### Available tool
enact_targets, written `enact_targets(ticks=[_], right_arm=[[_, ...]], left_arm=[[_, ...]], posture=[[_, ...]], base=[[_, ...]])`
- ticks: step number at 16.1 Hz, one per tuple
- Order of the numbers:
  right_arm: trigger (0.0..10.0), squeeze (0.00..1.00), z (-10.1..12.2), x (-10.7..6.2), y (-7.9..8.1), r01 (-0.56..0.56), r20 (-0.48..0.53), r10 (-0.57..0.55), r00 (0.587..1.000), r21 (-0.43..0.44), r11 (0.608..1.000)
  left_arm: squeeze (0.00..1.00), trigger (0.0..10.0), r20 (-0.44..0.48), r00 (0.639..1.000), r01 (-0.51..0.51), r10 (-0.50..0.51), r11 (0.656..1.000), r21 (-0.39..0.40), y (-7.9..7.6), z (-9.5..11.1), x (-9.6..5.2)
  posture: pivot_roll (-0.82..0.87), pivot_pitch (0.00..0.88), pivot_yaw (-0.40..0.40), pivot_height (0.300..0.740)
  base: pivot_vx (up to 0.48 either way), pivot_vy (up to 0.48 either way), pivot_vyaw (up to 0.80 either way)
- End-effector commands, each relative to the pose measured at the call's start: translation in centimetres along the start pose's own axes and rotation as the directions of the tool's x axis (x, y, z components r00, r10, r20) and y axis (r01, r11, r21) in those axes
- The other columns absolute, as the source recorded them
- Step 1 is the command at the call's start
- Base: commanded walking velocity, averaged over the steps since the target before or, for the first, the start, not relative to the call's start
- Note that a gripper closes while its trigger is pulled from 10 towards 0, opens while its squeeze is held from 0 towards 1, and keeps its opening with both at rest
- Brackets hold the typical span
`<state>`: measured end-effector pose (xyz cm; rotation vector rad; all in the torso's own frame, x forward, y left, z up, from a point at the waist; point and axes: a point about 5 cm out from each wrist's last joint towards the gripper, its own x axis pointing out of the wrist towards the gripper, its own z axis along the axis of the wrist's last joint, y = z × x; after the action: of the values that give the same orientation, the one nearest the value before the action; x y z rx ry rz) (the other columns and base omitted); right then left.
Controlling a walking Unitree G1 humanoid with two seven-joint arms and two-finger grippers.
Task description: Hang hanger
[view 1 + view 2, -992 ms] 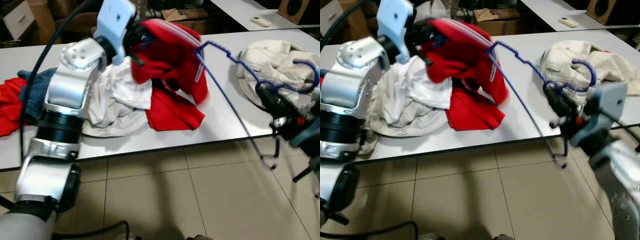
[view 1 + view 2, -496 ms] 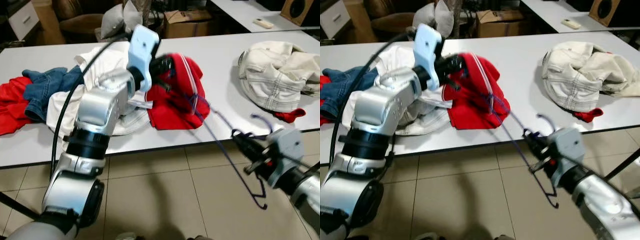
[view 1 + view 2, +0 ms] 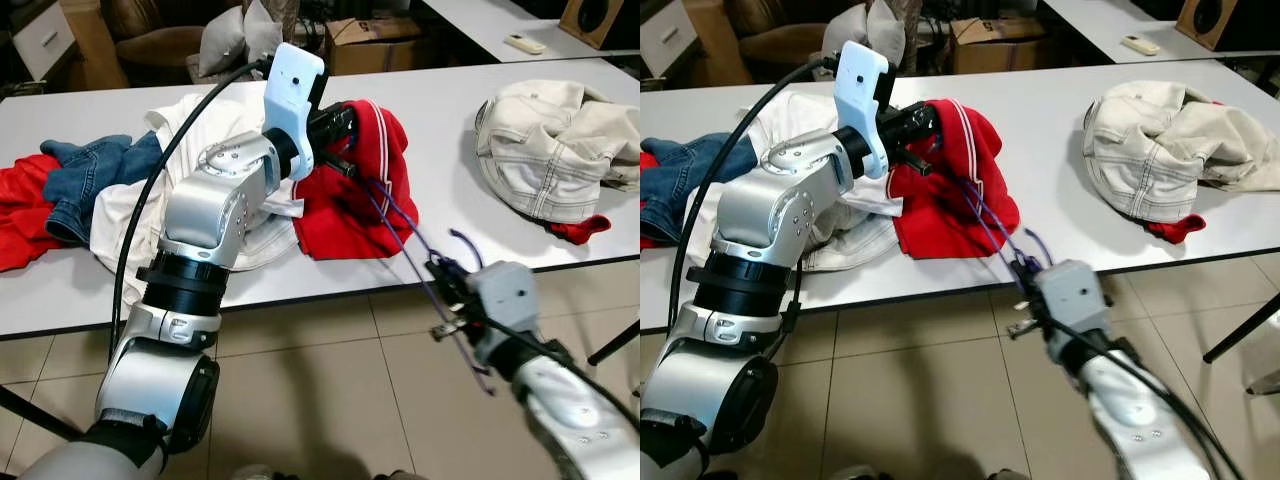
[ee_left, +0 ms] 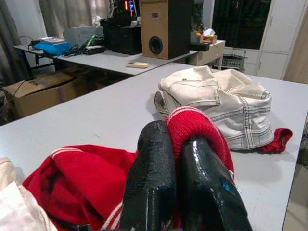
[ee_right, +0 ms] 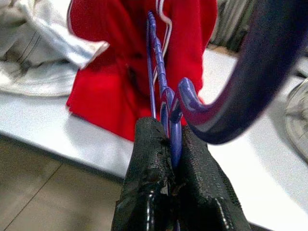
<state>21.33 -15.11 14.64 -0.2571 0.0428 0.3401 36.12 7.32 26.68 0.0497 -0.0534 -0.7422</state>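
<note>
The right gripper (image 3: 447, 283) is clamped on the blue hanger (image 5: 166, 103), and the right wrist view shows its two black fingers (image 5: 149, 144) pressed together on the thin wire just below the hook. It hangs in front of the edge of the white table (image 3: 450, 130), above the tiled floor (image 3: 330, 380). From there the hanger goes up and away to the red garment (image 3: 350, 190), and its far end reaches into the cloth.

The left gripper (image 4: 175, 159) is closed on a folded edge of the same red garment and holds it a little above the table. Its fingers (image 4: 151, 163) pinch a ribbed red cuff or hem; which of the two is not clear.

Beside the red garment lies a white garment (image 3: 215, 150), and further to the left a pair of jeans (image 3: 85, 175) and another red cloth (image 3: 20, 215). A cream jacket (image 3: 545, 140) lies well apart, on the right part of the table.

The step in hand appears to be putting the hanger into the garment, so the hanging itself is not yet done. Some things could go wrong:
- The wire is thin and the grip is near one end, so the hanger could turn or slip between the fingers if the cloth resists.
- The hanger's end could catch on a fold instead of the opening, and it would then drag the whole garment.
- The left gripper holds only a small edge; a strong pull could take the cloth out of it
</note>
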Motion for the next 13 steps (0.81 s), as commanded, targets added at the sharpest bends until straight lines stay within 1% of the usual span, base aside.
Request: enact_targets(ticks=[1, 2, 3, 4, 5, 6, 8, 9, 11, 13], right_arm=[[10.0, 0.00, 0.5, 0.3, 0.6, -0.008, 0.040, 0.008, 0.999, -0.006, 1.000], [10.0, 0.00, 0.5, 0.3, 1.6, -0.062, 0.046, 0.062, 0.997, 0.010, 0.998], [10.0, 0.00, 0.2, 0.1, 2.4, -0.107, 0.025, 0.106, 0.994, 0.016, 0.994], [10.0, 0.00, -0.1, -0.1, 2.6, -0.120, 0.008, 0.120, 0.993, 0.016, 0.993], [10.0, 0.00, -0.4, -0.2, 2.6, -0.127, -0.009, 0.127, 0.992, 0.011, 0.992], [10.0, 0.00, -0.4, -0.1, 2.3, -0.116, -0.004, 0.116, 0.993, 0.008, 0.993], [10.0, 0.00, 0.3, 0.5, 1.6, -0.122, 0.031, 0.122, 0.992, -0.001, 0.993], [10.0, 0.00, 0.5, 0.8, 1.5, -0.114, 0.045, 0.113, 0.993, 0.016, 0.993], [10.0, 0.00, 1.1, 1.1, 1.8, -0.138, 0.073, 0.136, 0.988, 0.028, 0.990], [10.0, 0.00, 1.7, 1.0, 2.4, -0.163, 0.099, 0.157, 0.983, 0.063, 0.985]], left_arm=[[0.00, 0.0, 0.009, 1.000, -0.003, 0.002, 0.999, 0.032, -0.2, 0.3, 0.0], [0.00, 0.0, 0.010, 1.000, -0.016, 0.016, 0.998, 0.066, 0.0, 0.2, 0.0], [0.00, 0.0, 0.005, 1.000, -0.029, 0.029, 0.995, 0.099, 0.2, 0.1, 0.0], [0.00, 0.0, 0.000, 1.000, -0.027, 0.028, 0.993, 0.116, 0.2, 0.0, 0.0], [0.00, 0.0, -0.008, 1.000, -0.006, 0.007, 0.990, 0.140, 0.0, -0.1, -0.1], [0.00, 0.0, -0.006, 1.000, 0.019, -0.018, 0.991, 0.133, -0.3, -0.2, -0.1], [0.00, 0.0, -0.017, 0.998, 0.058, -0.056, 0.988, 0.146, -1.0, -0.4, -0.1], [0.00, 0.0, -0.030, 0.998, 0.066, -0.062, 0.986, 0.153, -1.1, -0.7, -0.1], [0.00, 0.0, -0.058, 0.997, 0.052, -0.043, 0.985, 0.162, -1.0, -1.4, 0.0], [0.00, 0.0, -0.084, 0.996, 0.022, -0.007, 0.984, 0.177, -0.7, -2.1, -0.1]], posture=[[-0.08, 0.000, 0.063, 0.740], [-0.08, 0.000, 0.064, 0.740], [-0.08, 0.000, 0.064, 0.740], [-0.08, 0.000, 0.064, 0.740], [-0.08, 0.000, 0.065, 0.740], [-0.08, 0.000, 0.065, 0.740], [-0.08, 0.001, 0.062, 0.740], [-0.08, 0.003, 0.061, 0.740], [-0.08, 0.004, 0.056, 0.740], [-0.08, 0.002, 0.053, 0.740]], base=[[0.000, 0.000, 0.00], [0.000, 0.000, 0.00], [0.000, 0.000, 0.00], [0.000, 0.000, 0.00], [0.000, 0.000, 0.00], [0.000, 0.000, 0.00], [0.000, 0.000, 0.00], [0.000, 0.000, 0.00], [0.000, 0.000, 0.00], [0.000, 0.000, 0.00]])
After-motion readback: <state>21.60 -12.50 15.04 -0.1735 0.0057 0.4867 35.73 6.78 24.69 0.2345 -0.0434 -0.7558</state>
